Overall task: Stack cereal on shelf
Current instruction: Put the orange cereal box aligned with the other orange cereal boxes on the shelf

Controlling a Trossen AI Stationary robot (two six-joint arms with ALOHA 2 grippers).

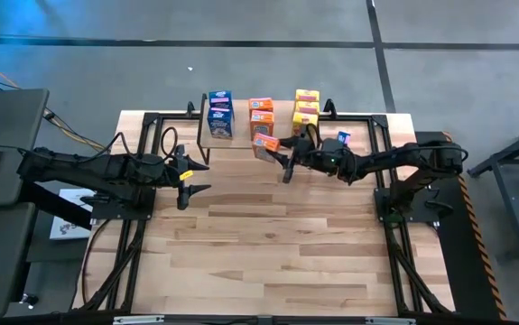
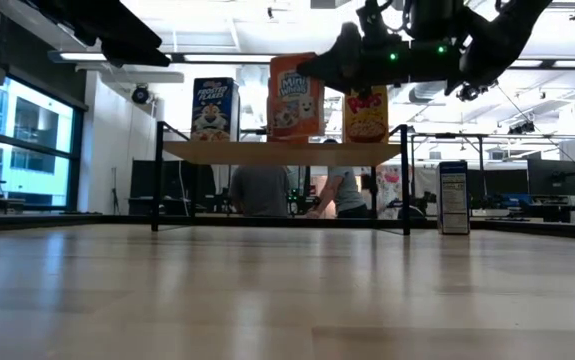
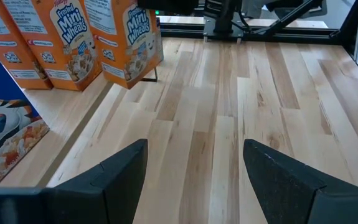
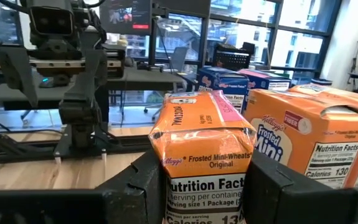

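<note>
Stacking looks well along but not done. On the shelf [image 1: 241, 135] sit blue boxes [image 1: 220, 115], orange boxes [image 1: 261, 116] and yellow boxes [image 1: 306, 106], each colour in its own row; exact count per row hard to tell. Right gripper [image 1: 282, 155] is clamped on another orange box [image 4: 200, 165], held at the shelf's front edge by the orange row, not yet set down. One blue box [image 1: 344, 138] stands on the worktop [image 1: 268, 244] beside the shelf, so at least that one is left. Left gripper [image 1: 192, 175] is spread wide and empty, near the shelf's front left.
</note>
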